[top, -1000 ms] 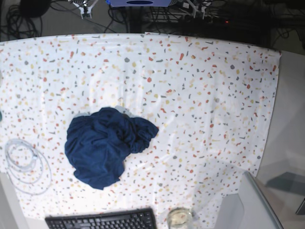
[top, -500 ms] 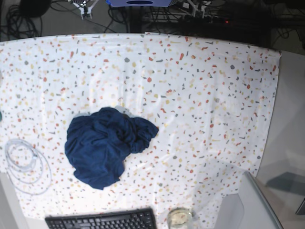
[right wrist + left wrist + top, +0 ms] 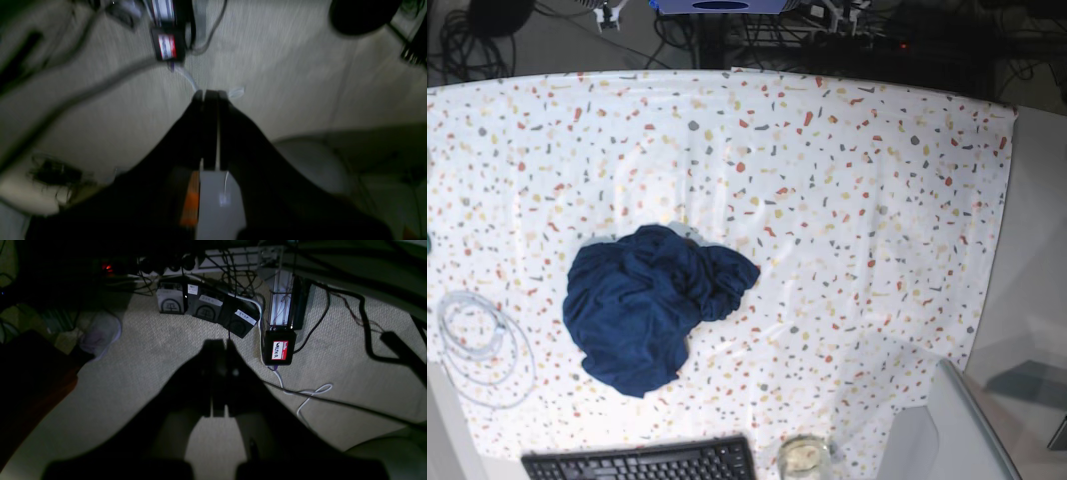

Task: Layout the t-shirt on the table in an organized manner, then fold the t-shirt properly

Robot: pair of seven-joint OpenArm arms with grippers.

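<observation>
The dark navy t-shirt (image 3: 645,305) lies crumpled in a heap on the speckled white table (image 3: 857,180), left of centre and toward the near side. The ends of both arms appear at the far top edge of the base view. In the left wrist view my left gripper (image 3: 220,344) hangs shut over beige carpet, holding nothing. The right wrist view is blurred; my right gripper (image 3: 210,94) is shut too, also over the floor and empty. Neither wrist view shows the t-shirt or the table.
A black keyboard (image 3: 639,461) and a glass jar (image 3: 804,455) sit at the near edge. A coiled white cable (image 3: 482,345) lies left of the t-shirt. Under the grippers are cables and a black box with a red label (image 3: 279,350).
In the base view the t-shirt and table look the same; only the ends of my arms at the far top edge have shifted slightly.
</observation>
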